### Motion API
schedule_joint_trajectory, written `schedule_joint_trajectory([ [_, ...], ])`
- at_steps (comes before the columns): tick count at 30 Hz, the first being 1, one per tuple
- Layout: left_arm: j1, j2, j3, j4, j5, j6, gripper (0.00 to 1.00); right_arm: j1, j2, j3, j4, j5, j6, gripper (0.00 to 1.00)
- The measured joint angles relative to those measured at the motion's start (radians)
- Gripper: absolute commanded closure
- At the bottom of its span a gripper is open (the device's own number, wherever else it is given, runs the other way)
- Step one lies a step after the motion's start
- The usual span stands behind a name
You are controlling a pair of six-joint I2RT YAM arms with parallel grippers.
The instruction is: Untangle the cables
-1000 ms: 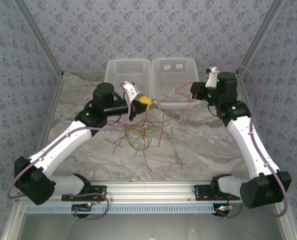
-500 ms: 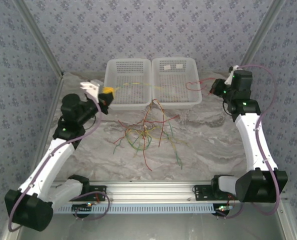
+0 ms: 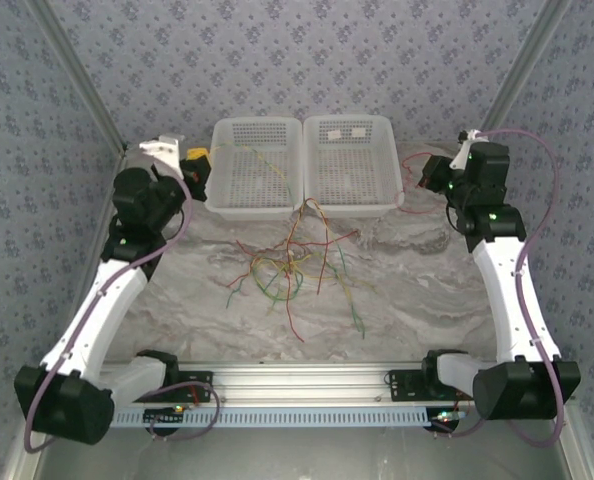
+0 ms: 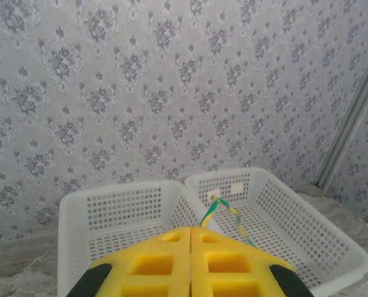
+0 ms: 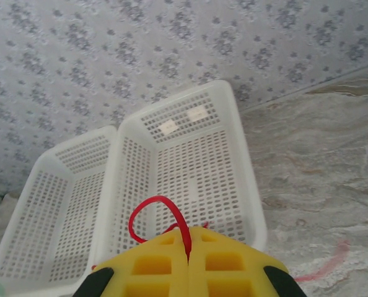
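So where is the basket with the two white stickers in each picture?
Top external: the sticker basket at the back of the table, right one of two.
Left wrist: right of centre, lower half.
Right wrist: middle of the picture.
Shared landmark: the plain basket beside it, on its left everywhere.

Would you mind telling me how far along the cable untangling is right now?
Done: little; most cables lie knotted on the table. In hand: the left gripper is shut on a yellow-green cable, the right gripper on a red cable. Left: pulling those two clear and separating the rest.
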Motion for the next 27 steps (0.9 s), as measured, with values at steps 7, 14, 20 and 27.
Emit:
schedule_joint_trajectory([
  [7,0.0,0.203,0.14,-0.021,-0.061,0.014,1.0,0.076,-0.012,0.018,0.005,0.0,-0.023,1.0],
  [14,-0.002,0.453,0.285,-0.03,-0.094,0.041,1.0,0.127,0.005,0.074,0.005,0.0,-0.038,1.0],
  [20,-0.009,0.726,0.434,-0.047,-0.122,0.043,1.0,0.175,0.046,0.095,0.01,0.004,-0.046,1.0],
  [27,-0.101,0.851,0.523,-0.127,-0.17,0.045,1.0,0.191,0.103,0.127,0.01,0.004,-0.052,1.0],
])
